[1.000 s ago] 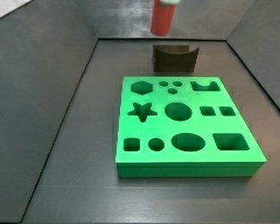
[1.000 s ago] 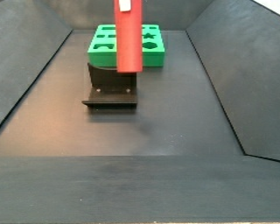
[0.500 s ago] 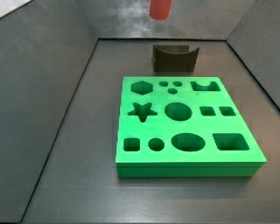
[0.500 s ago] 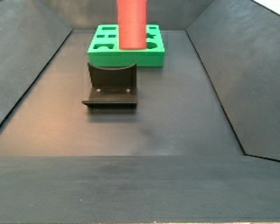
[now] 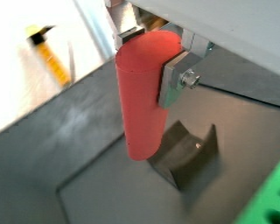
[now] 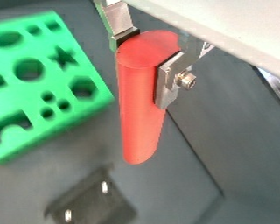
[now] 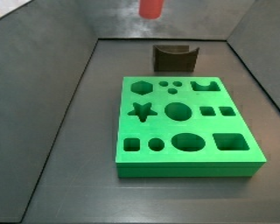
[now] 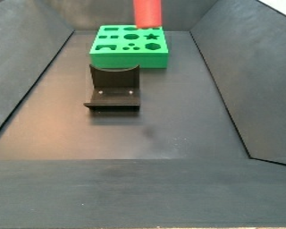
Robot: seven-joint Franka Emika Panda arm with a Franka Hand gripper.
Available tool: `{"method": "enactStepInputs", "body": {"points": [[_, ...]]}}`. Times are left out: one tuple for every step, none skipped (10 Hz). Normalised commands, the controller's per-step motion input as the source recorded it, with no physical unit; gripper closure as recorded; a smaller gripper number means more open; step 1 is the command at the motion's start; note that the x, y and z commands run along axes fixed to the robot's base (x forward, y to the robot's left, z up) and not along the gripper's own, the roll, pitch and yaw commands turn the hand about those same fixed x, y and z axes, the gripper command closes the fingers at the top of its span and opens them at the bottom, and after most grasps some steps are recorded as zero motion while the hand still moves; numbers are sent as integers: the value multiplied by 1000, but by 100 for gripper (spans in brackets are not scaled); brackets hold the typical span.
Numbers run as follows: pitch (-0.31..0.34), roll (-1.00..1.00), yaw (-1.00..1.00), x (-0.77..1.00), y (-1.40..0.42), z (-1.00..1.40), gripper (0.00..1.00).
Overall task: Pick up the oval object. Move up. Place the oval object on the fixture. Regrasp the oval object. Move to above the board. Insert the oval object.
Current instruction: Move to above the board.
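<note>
My gripper [image 5: 149,52] is shut on the upper end of the oval object [image 5: 143,101], a smooth red peg hanging upright; both also show in a wrist view [image 6: 146,54], the peg [image 6: 139,114]. In both side views only the peg's lower end shows, at the top edge [image 7: 150,8] [image 8: 147,12]; the gripper is out of frame there. The peg hangs high above the fixture [image 7: 174,58] [image 8: 113,87], a dark notched block, also seen below the peg [image 5: 184,159] [image 6: 90,199]. The green board [image 7: 184,127] [image 8: 130,45] lies beside the fixture.
Sloping grey walls [image 7: 49,70] [image 8: 229,63] enclose the dark floor. A yellow and black object [image 5: 46,54] lies beyond the wall. The board also shows in both wrist views [image 6: 38,79] [image 5: 271,199].
The gripper has risen with the red peg; in both side views the peg has moved up until only its lower end shows at the top edge.
</note>
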Motion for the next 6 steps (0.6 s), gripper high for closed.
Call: {"method": "enactStepInputs", "body": {"points": [[-45, -261, 1000, -230, -1000, 328, 100], [-55, -254, 1000, -226, -1000, 331, 100], [-75, -241, 1000, -216, -1000, 334, 100], [-87, -231, 1000, -209, -1000, 341, 100], [-105, -212, 1000, -191, -1000, 357, 100], [-110, -205, 1000, -150, -814, 297, 100]]}}
